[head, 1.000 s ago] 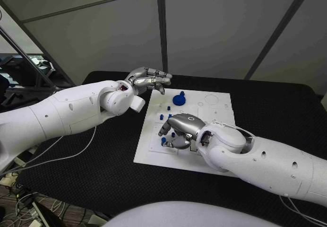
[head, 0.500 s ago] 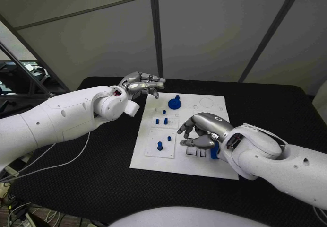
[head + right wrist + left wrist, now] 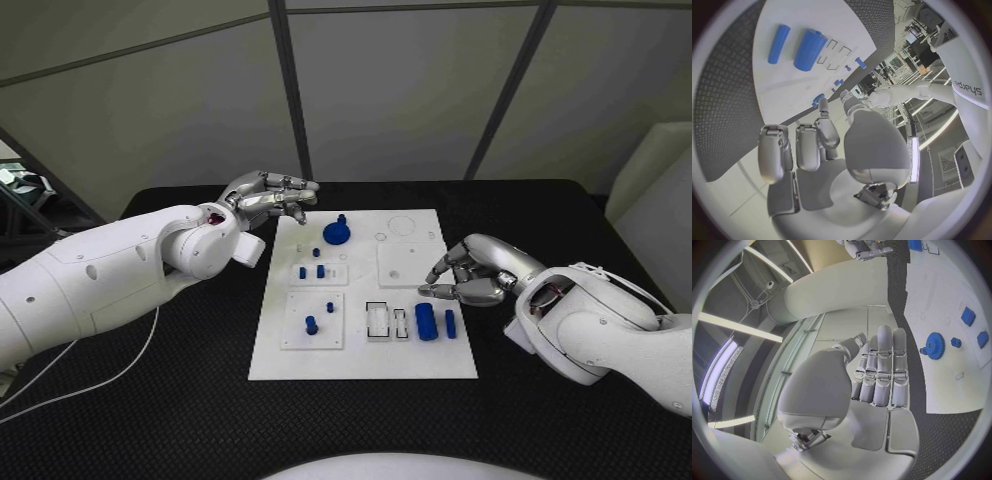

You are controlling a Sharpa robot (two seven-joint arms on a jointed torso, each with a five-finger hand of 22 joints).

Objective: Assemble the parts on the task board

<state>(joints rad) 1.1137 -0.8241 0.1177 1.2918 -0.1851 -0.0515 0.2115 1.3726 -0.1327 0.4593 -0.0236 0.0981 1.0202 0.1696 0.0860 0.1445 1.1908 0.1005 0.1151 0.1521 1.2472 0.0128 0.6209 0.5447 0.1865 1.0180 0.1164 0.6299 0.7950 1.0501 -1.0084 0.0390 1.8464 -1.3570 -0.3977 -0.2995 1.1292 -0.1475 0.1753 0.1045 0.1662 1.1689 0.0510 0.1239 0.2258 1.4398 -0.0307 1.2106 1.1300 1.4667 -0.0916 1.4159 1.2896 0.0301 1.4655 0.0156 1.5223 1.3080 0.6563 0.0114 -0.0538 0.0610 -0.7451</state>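
The white task board point(image 3: 361, 352) lies mid-table. A blue gear point(image 3: 338, 232) stands at its far side, and short blue pegs point(image 3: 309, 271) stand in its left blocks. Two blue cylinders, a thick one point(image 3: 426, 321) and a thin one point(image 3: 450, 321), lie near its right edge; they also show in the right wrist view point(image 3: 809, 50). My right hand point(image 3: 473, 272) hovers just past that edge, fingers loosely curled, holding nothing. My left hand point(image 3: 267, 195) hangs by the board's far left corner, also with nothing in it. The gear point(image 3: 934, 346) shows past its fingers point(image 3: 882, 370).
Black table surface point(image 3: 173, 390) surrounds the board. A white cable point(image 3: 87, 375) trails over the table's left side. Grey wall panels stand behind the table.
The camera has shifted. My right hand has drawn away from the board's middle to its right edge, and the blue cylinders it covered now lie free. The left hand kept its place.
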